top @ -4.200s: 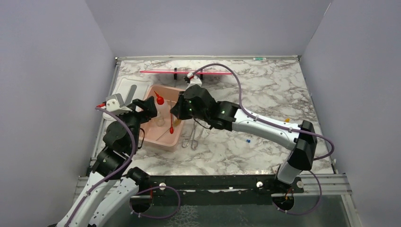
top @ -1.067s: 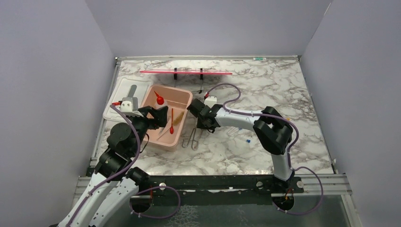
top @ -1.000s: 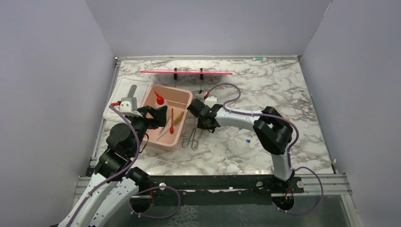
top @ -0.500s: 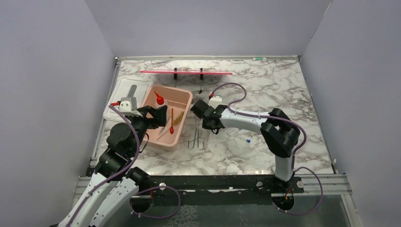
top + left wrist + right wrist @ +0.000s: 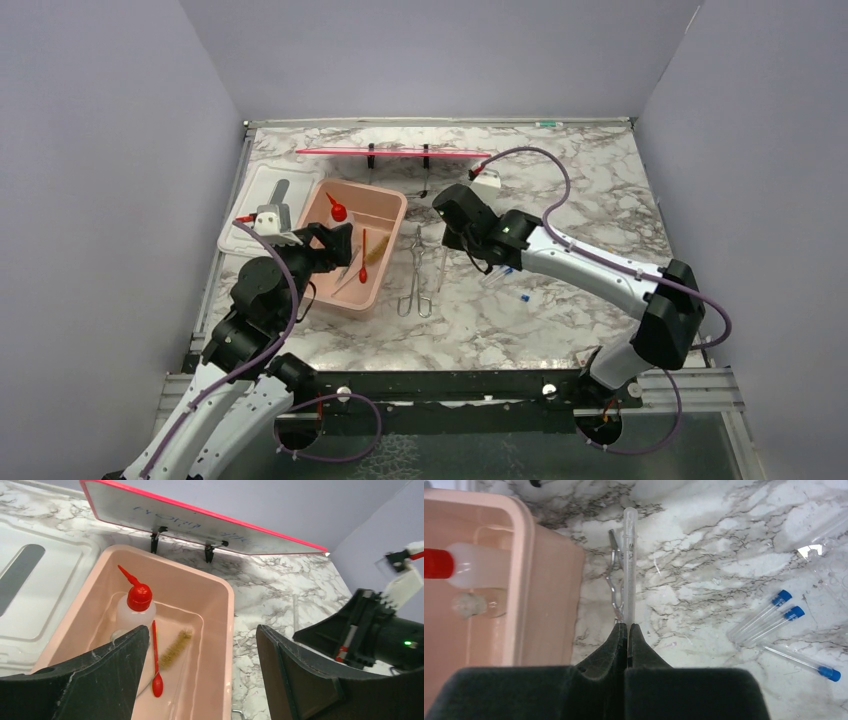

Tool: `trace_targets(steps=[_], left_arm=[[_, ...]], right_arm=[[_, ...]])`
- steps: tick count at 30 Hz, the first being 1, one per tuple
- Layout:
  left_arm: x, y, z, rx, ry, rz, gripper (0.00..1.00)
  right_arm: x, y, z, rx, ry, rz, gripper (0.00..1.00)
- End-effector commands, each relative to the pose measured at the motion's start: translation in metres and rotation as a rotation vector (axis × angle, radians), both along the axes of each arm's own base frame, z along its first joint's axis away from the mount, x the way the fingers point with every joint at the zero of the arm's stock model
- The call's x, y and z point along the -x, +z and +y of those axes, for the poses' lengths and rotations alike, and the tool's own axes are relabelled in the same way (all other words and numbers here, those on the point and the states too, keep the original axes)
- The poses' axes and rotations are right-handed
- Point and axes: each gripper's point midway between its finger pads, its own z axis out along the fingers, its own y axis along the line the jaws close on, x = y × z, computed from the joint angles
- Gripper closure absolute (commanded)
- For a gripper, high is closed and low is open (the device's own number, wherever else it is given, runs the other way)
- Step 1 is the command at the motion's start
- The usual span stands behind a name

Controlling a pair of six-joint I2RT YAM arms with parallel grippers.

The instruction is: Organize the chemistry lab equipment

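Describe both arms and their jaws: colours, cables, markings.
The left arm and right arm have white links between black joints, with a purple cable looping along each. A white box with a red plug sits on each wrist. A green light glows on the right arm. The jaws are matte black wedges.

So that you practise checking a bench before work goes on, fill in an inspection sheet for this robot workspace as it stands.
Surface: marble table.
Job's things: squeeze bottle, brush and red spoon inside the pink tub; tongs beside it; three blue-capped tubes loose on the table.
Clutter: white lid left of the tub; red-edged board at the back.
Grippers: left gripper open above the tub; right gripper shut on a thin clear tube.
Cables: purple cables loop along both arms.
Surroundings: plain walls; nothing else seen.
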Motion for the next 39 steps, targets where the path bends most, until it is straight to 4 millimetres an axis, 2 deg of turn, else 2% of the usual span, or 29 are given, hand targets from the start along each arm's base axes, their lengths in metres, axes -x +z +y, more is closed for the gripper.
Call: trace_targets(steps=[1, 5, 10, 16, 23, 25, 30, 33, 39], left_arm=[[-0.002, -0.001, 0.017, 0.015, 0.104, 0.026, 0.19], [0.0, 0.001, 0.026, 0.027, 0.144, 0.029, 0.19], [0.007, 0.001, 0.052, 0.082, 0.271, 0.034, 0.17], [0.021, 0.013, 0.082, 0.155, 0.401, -0.009, 0.16], [0.043, 0.036, 0.1, 0.139, 0.41, -0.041, 0.16], [0.051, 0.043, 0.106, 0.131, 0.417, -0.056, 0.16], [0.063, 0.054, 0.115, 0.12, 0.418, -0.082, 0.16], [0.065, 0.052, 0.115, 0.114, 0.412, -0.075, 0.16], [0.063, 0.045, 0.111, 0.104, 0.395, -0.058, 0.16]], right_arm=[[0.002, 0.044, 0.018, -0.109, 0.086, -0.088, 0.99], [0.005, 0.074, 0.047, -0.132, 0.099, -0.162, 0.99], [0.01, 0.092, 0.092, -0.129, 0.113, -0.22, 0.99], [0.006, 0.092, 0.144, -0.158, 0.085, -0.238, 1.0], [-0.01, 0.074, 0.196, -0.179, 0.086, -0.214, 0.99], [-0.013, 0.064, 0.205, -0.182, 0.077, -0.2, 0.99], [-0.017, 0.033, 0.214, -0.176, 0.044, -0.171, 0.99], [-0.019, 0.014, 0.214, -0.15, 0.021, -0.157, 0.99], [-0.021, -0.01, 0.207, -0.101, -0.015, -0.145, 0.99]])
